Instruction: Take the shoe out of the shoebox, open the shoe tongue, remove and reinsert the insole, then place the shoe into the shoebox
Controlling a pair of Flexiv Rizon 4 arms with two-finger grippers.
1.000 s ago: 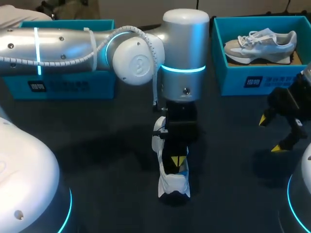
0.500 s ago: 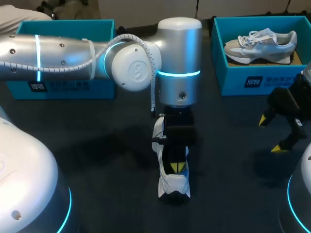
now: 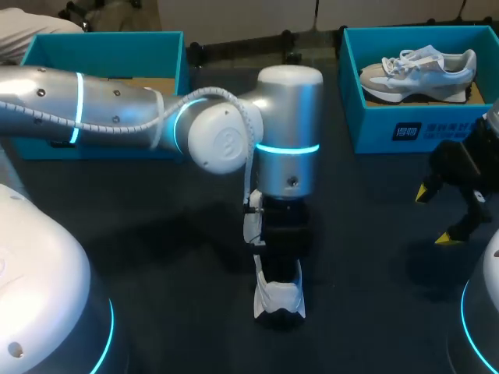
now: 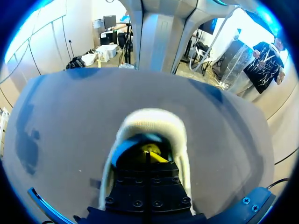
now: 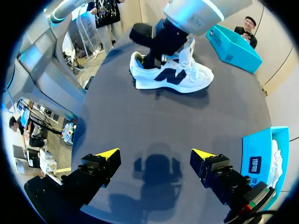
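Table: dark, bearing two teal boxes along the far edge and one shoe near the middle.
Left arm: in from the left side, reaching to the table's middle, wrist slanting down over the shoe.
Left shoebox: at the far left corner, partly behind the left arm.
Right shoebox: at the far right corner, with a grey-and-white sneaker lying inside on its side.
White shoe: out of the boxes, upright on its sole on the bare table, well apart from both; dark side mark plain in the right wrist view.
Left gripper: plunged into the shoe's opening, a yellow tip just visible inside the cream collar; shut, but whether anything is held cannot be told.
Right gripper: above the table's right side, near the right shoebox, well apart from the white shoe; yellow tips spread wide, nothing between them.
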